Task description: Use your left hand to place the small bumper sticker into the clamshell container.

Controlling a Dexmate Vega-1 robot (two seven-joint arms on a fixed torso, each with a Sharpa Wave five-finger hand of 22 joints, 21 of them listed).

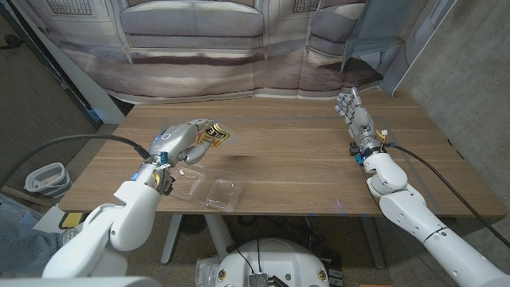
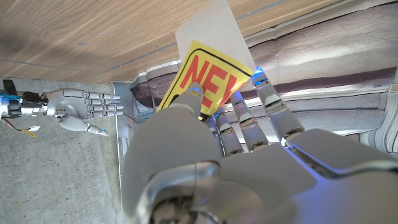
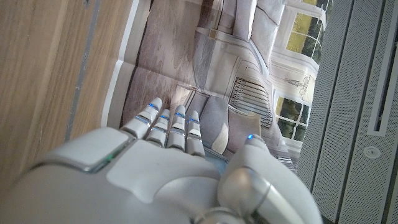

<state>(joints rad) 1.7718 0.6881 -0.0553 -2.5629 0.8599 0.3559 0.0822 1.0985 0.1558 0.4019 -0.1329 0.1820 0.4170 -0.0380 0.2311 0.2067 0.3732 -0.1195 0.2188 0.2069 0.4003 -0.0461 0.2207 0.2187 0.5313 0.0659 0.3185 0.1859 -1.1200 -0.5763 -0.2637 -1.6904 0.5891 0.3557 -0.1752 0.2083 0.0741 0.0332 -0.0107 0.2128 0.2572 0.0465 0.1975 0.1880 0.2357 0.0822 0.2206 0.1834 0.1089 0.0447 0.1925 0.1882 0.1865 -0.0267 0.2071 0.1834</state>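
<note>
Currently left hand (image 1: 185, 138) pinches sticker (image 1: 213, 136) by one edge, held up far of the open clamshell (image 1: 209, 189). Thin, light, floppy; edge grip looks adequate. Right hand (image 1: 353, 113) spread, far right, holding nothing.

Sticker (image 2: 208, 81) in left hand (image 2: 236, 162): yellow panel w/ red caps "NE", then part of 3rd letter, poss. "W"; rest cut off by fingers (image 2: 268, 99). White backing above print, blank. Head view: same sticker (image 1: 215, 135) shows yellow/black/red, print too small to read. No other legible text, nos. or brands.
</note>
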